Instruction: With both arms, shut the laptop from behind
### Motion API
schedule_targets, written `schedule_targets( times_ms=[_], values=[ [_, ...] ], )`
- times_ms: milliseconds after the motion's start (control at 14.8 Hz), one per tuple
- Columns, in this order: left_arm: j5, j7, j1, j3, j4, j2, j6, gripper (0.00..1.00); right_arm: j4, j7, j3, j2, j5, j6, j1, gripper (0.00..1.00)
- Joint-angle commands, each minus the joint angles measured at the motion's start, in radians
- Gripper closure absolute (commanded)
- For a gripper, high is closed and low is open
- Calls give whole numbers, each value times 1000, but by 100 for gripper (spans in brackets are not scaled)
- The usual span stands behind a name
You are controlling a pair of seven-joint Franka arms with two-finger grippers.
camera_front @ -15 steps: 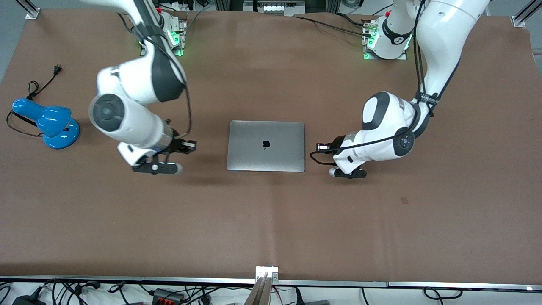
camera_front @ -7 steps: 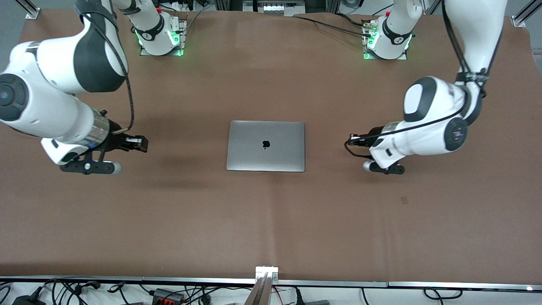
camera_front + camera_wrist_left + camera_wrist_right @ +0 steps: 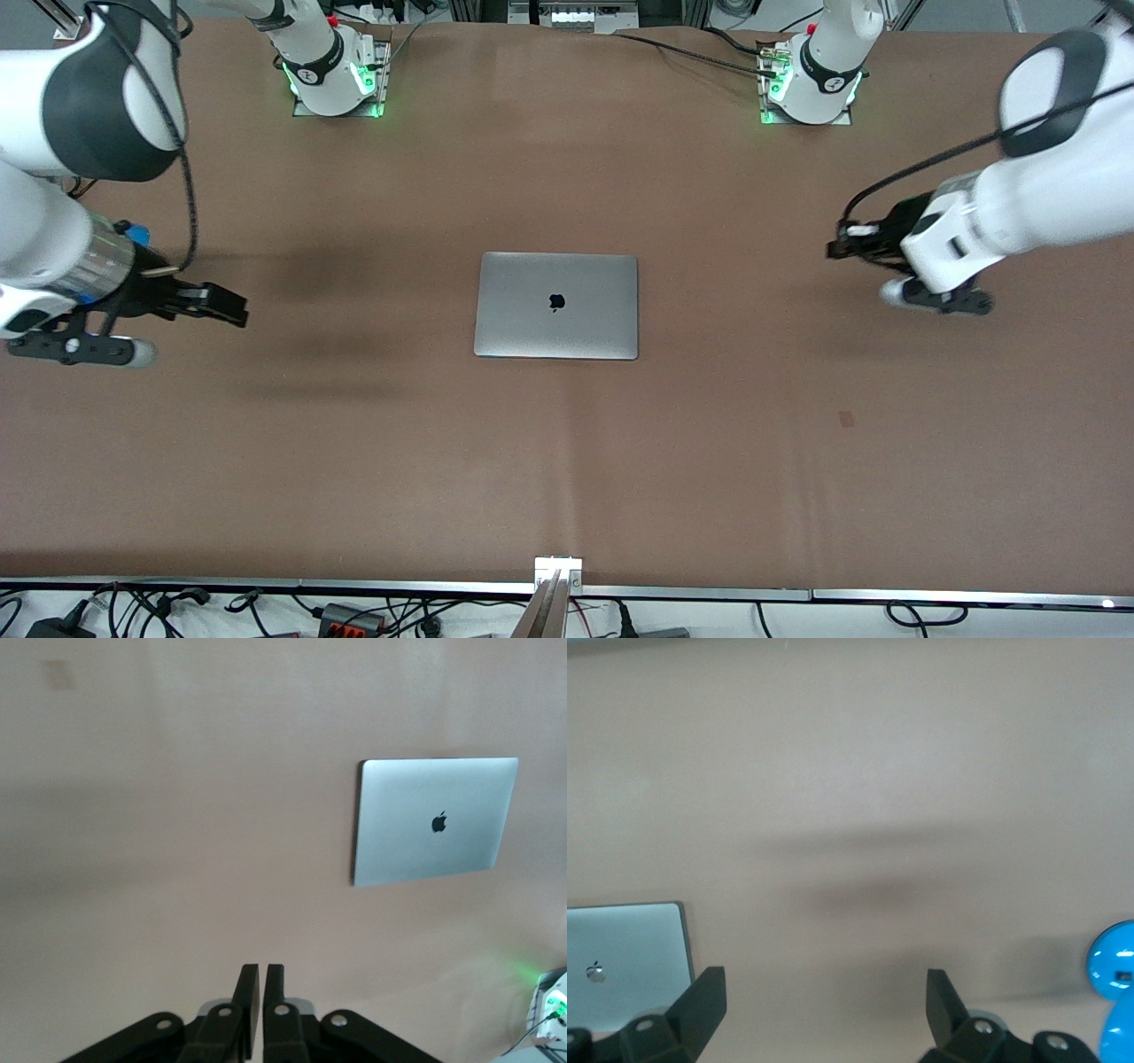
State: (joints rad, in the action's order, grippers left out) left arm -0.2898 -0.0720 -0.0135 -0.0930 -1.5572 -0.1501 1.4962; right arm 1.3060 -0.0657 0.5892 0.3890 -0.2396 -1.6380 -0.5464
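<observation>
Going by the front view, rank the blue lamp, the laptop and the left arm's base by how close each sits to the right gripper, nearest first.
From the right gripper, open over the table at the right arm's end:
1. Blue lamp, mostly hidden under the right arm, right beside the gripper.
2. Laptop, shut flat at the table's middle.
3. Left arm's base, at the table's edge, toward the left arm's end.

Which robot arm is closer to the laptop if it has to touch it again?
Neither clearly. The laptop lies shut mid-table. The left pincer, shut, and the right pincer, open, hang over bare table at either end, both well away from it.
</observation>
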Motion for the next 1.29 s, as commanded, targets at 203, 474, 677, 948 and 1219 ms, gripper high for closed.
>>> schedule_targets(
  times_ms=[203, 474, 677, 948, 1219],
  values=[
    [89, 1, -13, 52, 120, -10, -114, 78, -24, 23, -472, -94, 198, 7, 423, 0],
    [176, 0, -10, 58, 103, 12, -113, 63, -4, 53, -611, -108, 241, -13, 565, 0],
    [181, -3, -13, 72, 98, 15, -113, 60, 21, 60, -608, -128, 246, 12, 571, 0],
    [270, -18, -13, 70, 49, 43, -93, 49, 203, 61, -608, -254, 267, -38, 579, 0],
    [271, -72, -13, 64, -75, 121, -5, 40, 424, 67, -608, -415, 286, -123, 583, 0]
  ],
)
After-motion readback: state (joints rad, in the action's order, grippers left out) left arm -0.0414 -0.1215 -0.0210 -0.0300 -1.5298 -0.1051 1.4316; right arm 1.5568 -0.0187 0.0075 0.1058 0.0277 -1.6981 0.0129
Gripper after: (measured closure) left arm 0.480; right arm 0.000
